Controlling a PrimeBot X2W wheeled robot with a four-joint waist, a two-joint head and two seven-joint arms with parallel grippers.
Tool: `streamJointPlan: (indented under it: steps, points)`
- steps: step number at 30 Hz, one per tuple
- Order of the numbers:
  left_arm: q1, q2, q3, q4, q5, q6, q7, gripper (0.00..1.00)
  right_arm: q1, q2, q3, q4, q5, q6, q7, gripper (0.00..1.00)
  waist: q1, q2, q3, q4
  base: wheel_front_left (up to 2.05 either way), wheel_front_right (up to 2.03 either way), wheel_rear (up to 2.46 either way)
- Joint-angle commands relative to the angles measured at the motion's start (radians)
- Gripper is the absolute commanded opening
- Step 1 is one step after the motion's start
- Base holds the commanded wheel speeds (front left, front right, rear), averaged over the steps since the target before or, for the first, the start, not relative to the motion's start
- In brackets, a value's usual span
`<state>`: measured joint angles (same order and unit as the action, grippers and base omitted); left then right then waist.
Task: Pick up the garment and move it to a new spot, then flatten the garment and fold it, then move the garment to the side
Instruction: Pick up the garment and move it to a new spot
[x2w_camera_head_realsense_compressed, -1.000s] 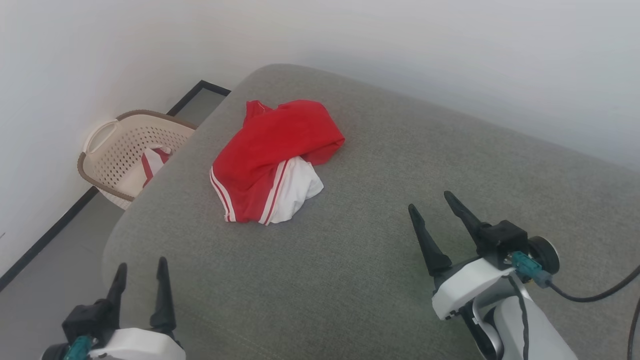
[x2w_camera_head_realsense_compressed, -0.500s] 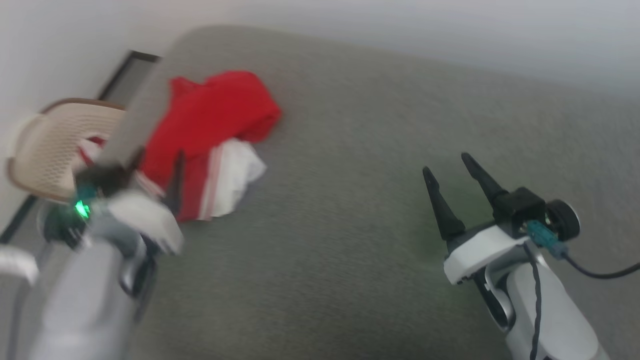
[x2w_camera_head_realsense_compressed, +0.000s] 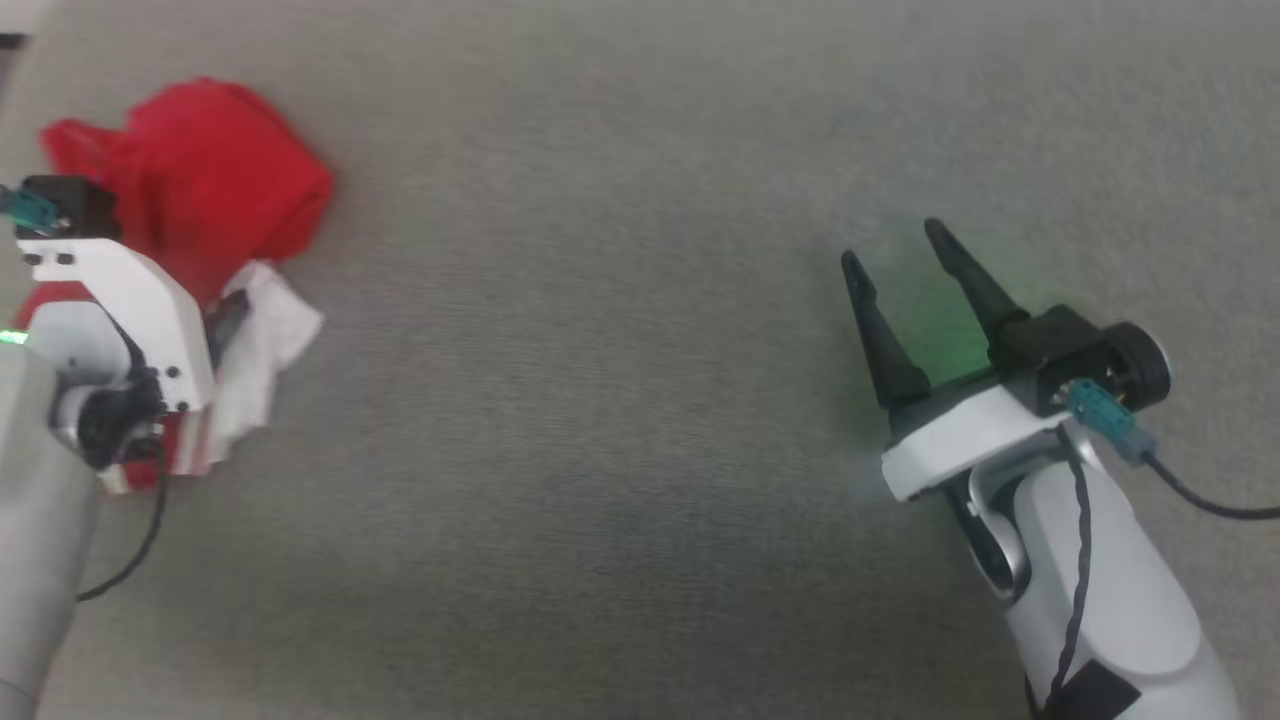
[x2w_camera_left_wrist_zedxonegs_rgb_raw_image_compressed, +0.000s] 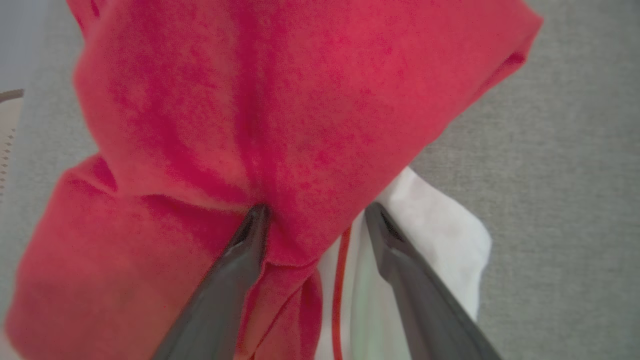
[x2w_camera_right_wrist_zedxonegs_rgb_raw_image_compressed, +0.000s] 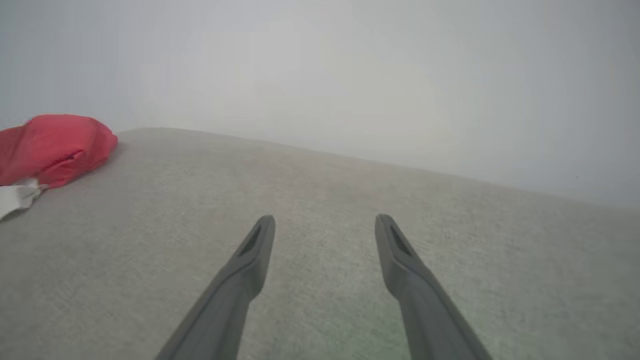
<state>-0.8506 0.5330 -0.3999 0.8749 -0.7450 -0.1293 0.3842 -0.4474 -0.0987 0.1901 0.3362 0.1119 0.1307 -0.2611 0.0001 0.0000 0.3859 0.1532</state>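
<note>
The garment (x2w_camera_head_realsense_compressed: 210, 170) is a crumpled red shirt with a white sleeve sticking out, lying at the far left of the grey cushion (x2w_camera_head_realsense_compressed: 600, 400). My left gripper (x2w_camera_left_wrist_zedxonegs_rgb_raw_image_compressed: 312, 215) is open and points down into the garment (x2w_camera_left_wrist_zedxonegs_rgb_raw_image_compressed: 300, 100). Its fingertips straddle a red fold, one on red cloth and one at the white sleeve's edge. In the head view its white wrist (x2w_camera_head_realsense_compressed: 110, 290) covers part of the shirt. My right gripper (x2w_camera_head_realsense_compressed: 893, 245) hovers open and empty over bare cushion at the right. From the right wrist, the garment (x2w_camera_right_wrist_zedxonegs_rgb_raw_image_compressed: 55, 145) lies far left of that gripper (x2w_camera_right_wrist_zedxonegs_rgb_raw_image_compressed: 325, 219).
The grey cushion stretches wide between the two arms. A pale wall (x2w_camera_right_wrist_zedxonegs_rgb_raw_image_compressed: 350, 75) rises behind its far edge. A sliver of a tan basket (x2w_camera_left_wrist_zedxonegs_rgb_raw_image_compressed: 7, 125) shows left of the cushion. A black cable (x2w_camera_head_realsense_compressed: 1210, 505) trails from my right wrist.
The head camera has swung down and to the right, so the picture shifted. My left arm has come up from the near edge onto the garment. The right gripper stays open.
</note>
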Motion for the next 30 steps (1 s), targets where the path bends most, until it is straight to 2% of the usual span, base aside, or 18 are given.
streamJointPlan:
  steps: [1, 3, 7, 8, 9, 10, 11, 19, 23, 30]
  points:
    - [-0.017, 0.011, -0.015, 0.008, -0.022, -0.001, 0.020, 1.00, -0.020, 0.003, -0.001, -0.006, -0.006, 0.000, -0.006, 1.00, -0.0001, 0.0000, 0.052, -0.046, 0.00, 0.00, 0.00]
    - [-0.033, 0.029, -0.044, 0.025, -0.052, -0.001, 0.049, 1.00, -0.028, 0.006, 0.000, -0.012, -0.011, 0.000, -0.006, 1.00, -0.0001, 0.0000, 0.075, -0.061, 0.00, 0.00, 0.00]
    - [-0.040, 0.023, -0.091, 0.069, -0.115, -0.001, 0.103, 1.00, -0.043, 0.007, 0.001, -0.022, -0.017, 0.000, -0.006, 1.00, -0.0001, 0.0000, 0.106, -0.079, 0.00, 0.00, 0.00]
    - [-0.038, 0.022, -0.104, 0.075, -0.130, -0.001, 0.113, 0.97, -0.046, 0.009, 0.001, -0.024, -0.017, 0.000, -0.006, 1.00, -0.0001, 0.0000, 0.110, -0.082, 0.00, 0.00, 0.00]
    - [-0.040, 0.022, -0.112, 0.081, -0.145, -0.001, 0.115, 0.89, -0.049, 0.010, 0.002, -0.025, -0.017, 0.000, -0.006, 1.00, -0.0001, 0.0000, 0.112, -0.085, 0.00, 0.00, 0.00]
    - [-0.042, 0.023, -0.115, 0.087, -0.160, -0.001, 0.103, 0.49, -0.051, 0.012, 0.000, -0.027, -0.019, 0.000, -0.006, 1.00, -0.0001, 0.0000, 0.112, -0.088, 0.00, 0.00, 0.00]
    - [-0.041, 0.024, -0.119, 0.090, -0.171, -0.001, 0.094, 0.00, -0.050, 0.014, 0.000, -0.028, -0.019, 0.000, -0.006, 1.00, -0.0001, 0.0000, 0.108, -0.090, 0.00, 0.00, 0.00]
    - [-0.050, 0.057, -0.146, 0.028, -0.276, -0.005, 0.001, 0.00, 0.001, 0.030, -0.011, -0.020, 0.002, 0.000, -0.006, 1.00, -0.0001, 0.0000, -0.002, -0.088, 0.00, 0.00, 0.00]
    - [-0.048, 0.084, -0.149, -0.053, -0.364, -0.002, 0.011, 0.00, 0.027, 0.038, -0.012, -0.016, 0.017, 0.000, -0.006, 1.00, -0.0001, 0.0000, -0.064, -0.100, 0.00, 0.00, 0.00]
    - [-0.059, 0.079, -0.203, -0.289, -0.468, -0.002, 0.071, 0.00, 0.076, 0.045, -0.034, -0.031, 0.047, 0.000, -0.006, 1.00, -0.0001, 0.0000, -0.117, -0.163, 0.00, 0.00, 0.00]
